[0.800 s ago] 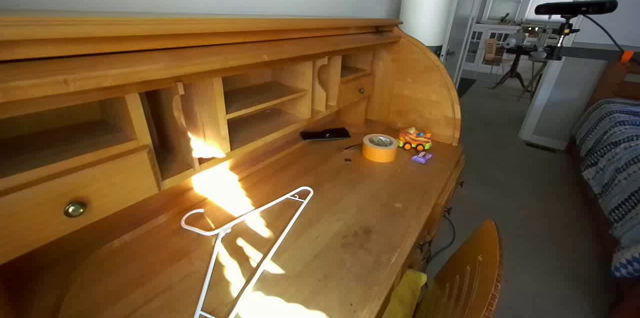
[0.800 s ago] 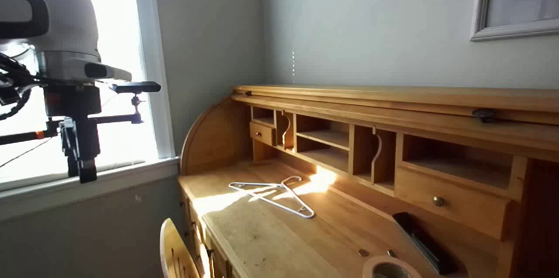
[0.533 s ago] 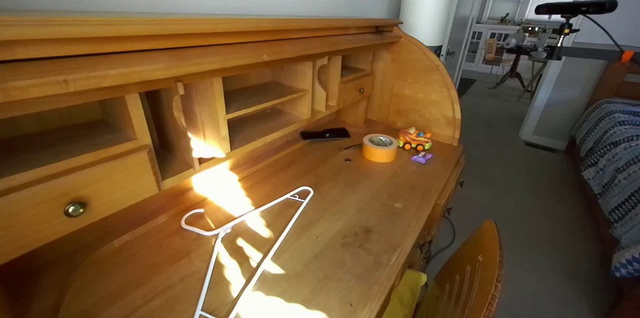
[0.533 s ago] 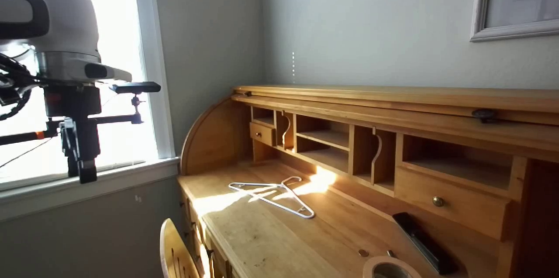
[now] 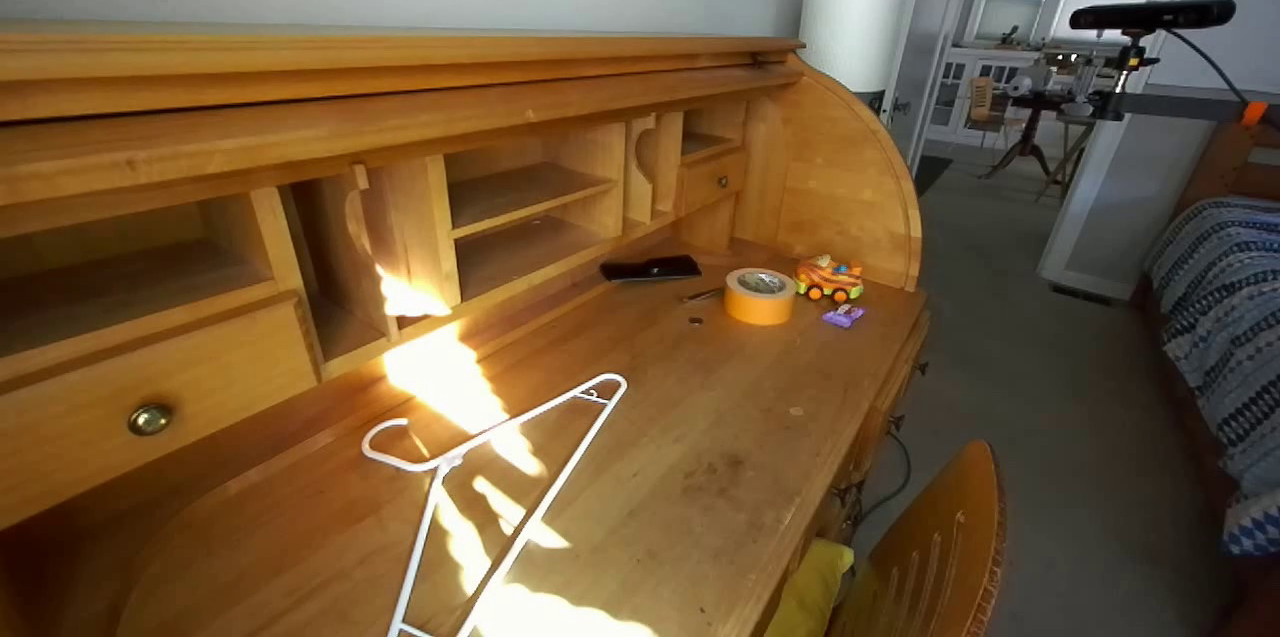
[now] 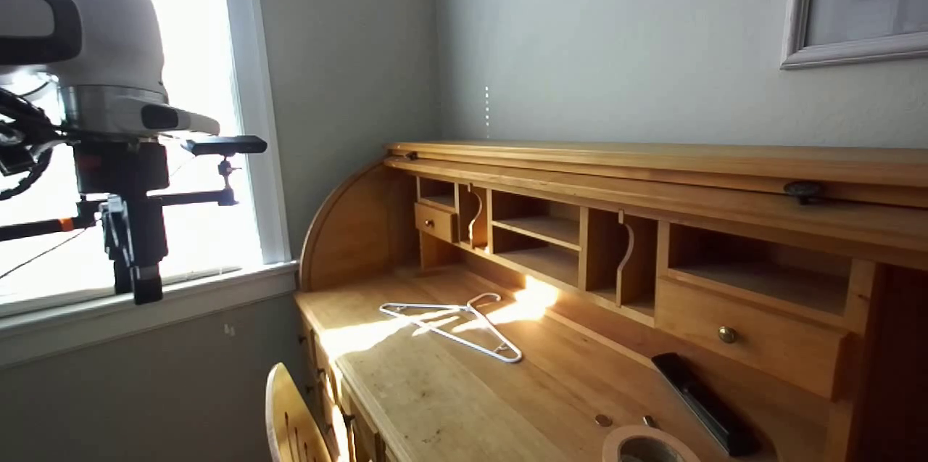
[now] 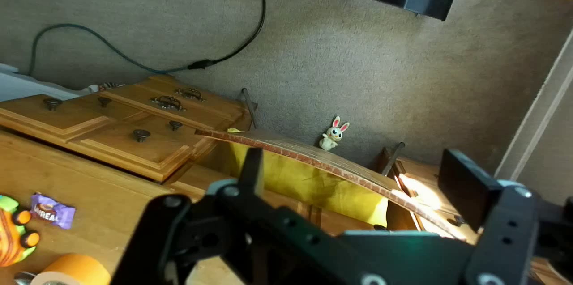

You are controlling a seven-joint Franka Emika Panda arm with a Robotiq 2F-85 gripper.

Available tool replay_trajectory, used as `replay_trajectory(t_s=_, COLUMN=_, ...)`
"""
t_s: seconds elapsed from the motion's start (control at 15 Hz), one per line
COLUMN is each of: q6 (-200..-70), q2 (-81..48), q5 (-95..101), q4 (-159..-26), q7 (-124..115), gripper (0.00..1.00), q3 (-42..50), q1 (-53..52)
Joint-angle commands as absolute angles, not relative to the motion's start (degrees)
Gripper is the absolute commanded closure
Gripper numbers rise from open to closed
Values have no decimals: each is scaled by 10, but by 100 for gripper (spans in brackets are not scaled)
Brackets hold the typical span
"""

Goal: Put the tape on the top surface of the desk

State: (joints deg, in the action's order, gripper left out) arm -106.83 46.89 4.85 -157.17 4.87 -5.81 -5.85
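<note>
The tape (image 5: 758, 305) is an orange roll lying flat on the work surface of the wooden desk (image 5: 690, 397), near its far right corner. It also shows at the bottom edge of an exterior view (image 6: 616, 444) and at the lower left of the wrist view (image 7: 87, 269), partly cut off in both. The desk's flat top ledge (image 6: 652, 151) runs along the wall. My gripper (image 6: 135, 291) hangs in front of the window, off to the side of the desk and away from the tape. In the wrist view my gripper (image 7: 353, 164) has its fingers wide apart, with nothing between them.
On the work surface lie a white hanger (image 5: 445, 462), a toy car (image 5: 828, 279), a purple wrapper (image 5: 843, 316) and a black long object (image 6: 703, 404). A wooden chair (image 5: 940, 557) stands at the desk's front, below my gripper. A bunny figure (image 7: 332, 135) and a cable are behind it.
</note>
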Motion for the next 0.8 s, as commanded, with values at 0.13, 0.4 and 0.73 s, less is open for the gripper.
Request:
replay_trajectory(t_s=0.13, q6=-1162, q2=407, q5=141, q4=-1559, q7=78, gripper=0, q3=-9, q1=-7)
replay_trajectory(t_s=0.4, q6=-1228, q2=329, q5=175, q4=-1522, q7=172, gripper=0, q3=68, q1=20)
replay_trajectory(t_s=0.73, q6=-1174, q2=192, q5=129, q4=-1389, q7=290, gripper=0, q3=136, q1=20)
